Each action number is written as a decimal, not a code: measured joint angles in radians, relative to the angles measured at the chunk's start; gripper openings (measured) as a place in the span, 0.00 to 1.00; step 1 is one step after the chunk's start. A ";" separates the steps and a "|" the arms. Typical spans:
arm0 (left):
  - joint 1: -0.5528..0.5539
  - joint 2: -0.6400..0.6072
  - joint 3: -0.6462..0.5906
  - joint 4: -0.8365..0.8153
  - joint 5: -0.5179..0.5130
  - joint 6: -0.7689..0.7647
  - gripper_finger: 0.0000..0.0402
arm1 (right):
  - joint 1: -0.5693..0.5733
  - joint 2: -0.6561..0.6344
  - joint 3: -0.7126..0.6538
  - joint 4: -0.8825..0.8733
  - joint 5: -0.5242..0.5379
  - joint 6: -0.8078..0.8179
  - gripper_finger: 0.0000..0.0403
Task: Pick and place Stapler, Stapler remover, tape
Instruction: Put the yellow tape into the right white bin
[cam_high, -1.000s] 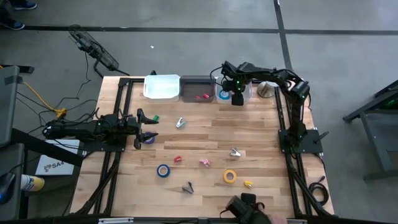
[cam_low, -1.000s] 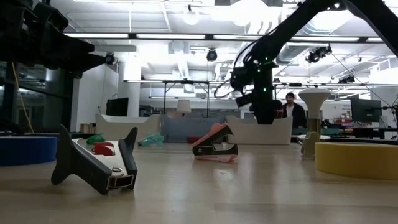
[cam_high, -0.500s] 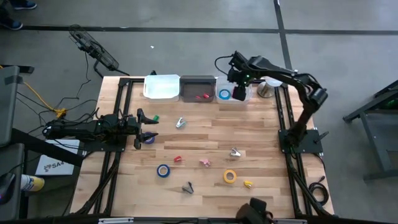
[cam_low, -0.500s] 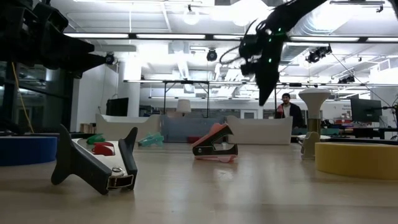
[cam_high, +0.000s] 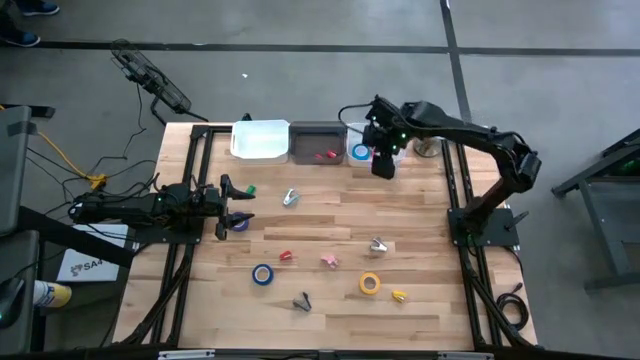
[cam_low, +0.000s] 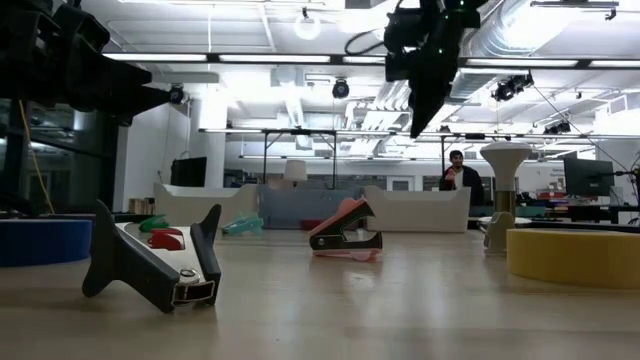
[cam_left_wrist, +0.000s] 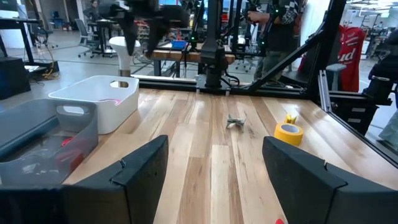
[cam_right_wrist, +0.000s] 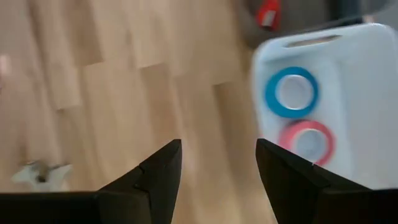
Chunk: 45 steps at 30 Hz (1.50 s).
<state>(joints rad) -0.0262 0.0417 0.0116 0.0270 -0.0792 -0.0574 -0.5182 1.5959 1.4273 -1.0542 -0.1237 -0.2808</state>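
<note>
Wooden slat table (cam_high: 330, 220), lit workshop behind; right gripper (cam_high: 383, 165) released, empty, above bins.

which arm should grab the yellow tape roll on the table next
Probably the right. The right gripper is open and empty, raised beside the white bin. The yellow ring-shaped tape roll lies on its half; the left gripper waits at the opposite edge.

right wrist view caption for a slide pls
Open right end effector above the table, white bin holding blue tape and pink tape.
</note>
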 joint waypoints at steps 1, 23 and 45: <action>0.000 0.000 0.000 0.000 0.000 0.000 0.64 | 0.023 0.000 0.000 -0.010 0.000 0.014 0.49; 0.000 0.000 0.000 0.000 0.000 0.000 0.64 | 0.534 0.001 -0.004 -0.052 0.044 0.639 0.49; 0.000 0.000 0.000 0.000 0.000 0.000 0.64 | 0.839 0.077 -0.004 -0.125 0.092 1.317 0.49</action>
<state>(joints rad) -0.0264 0.0414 0.0116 0.0273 -0.0792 -0.0574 0.3210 1.6725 1.4235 -1.1790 -0.0319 1.0363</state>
